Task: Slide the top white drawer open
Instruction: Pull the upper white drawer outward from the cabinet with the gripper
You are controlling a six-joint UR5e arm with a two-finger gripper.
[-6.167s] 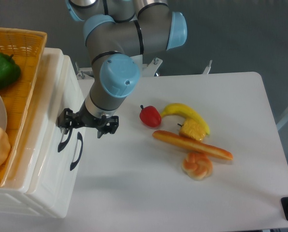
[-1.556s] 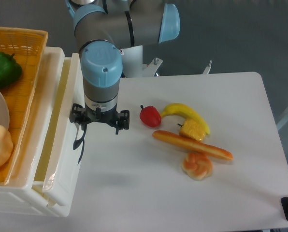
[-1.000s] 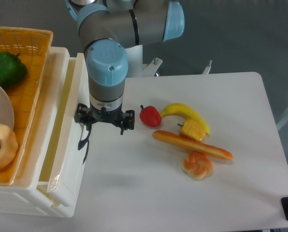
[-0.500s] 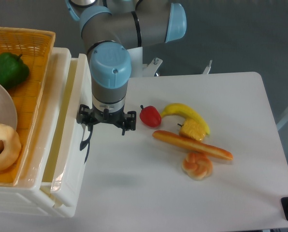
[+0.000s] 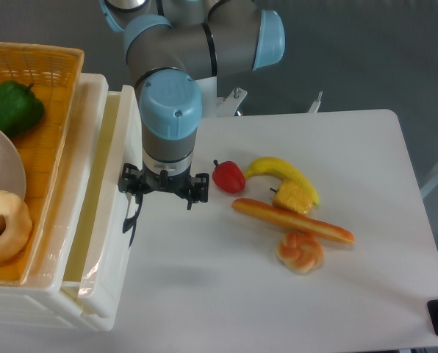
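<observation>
One gripper (image 5: 164,193): I see its fingers spread, gripping nothing (left finger looks hooked behind the handle (image 5: 131,217)).
Top white drawer (image 5: 105,220): immediately left of it, partly out, long axis front-to-back.
Pull: rightward.

Tool (image 5: 164,190) jaw visibly open below wrist; orange wicker basket (image 5: 50,110) cropped at left edge.

view: single fixed cam | position: high above, steep down-angle | facing: across white table (image 5: 336,294) toward arm base at top | range: mid, whole tabletop fits | left edge: drawers (image 5: 105,243) and basket (image 5: 50,132) cropped | shared views: only one
</observation>
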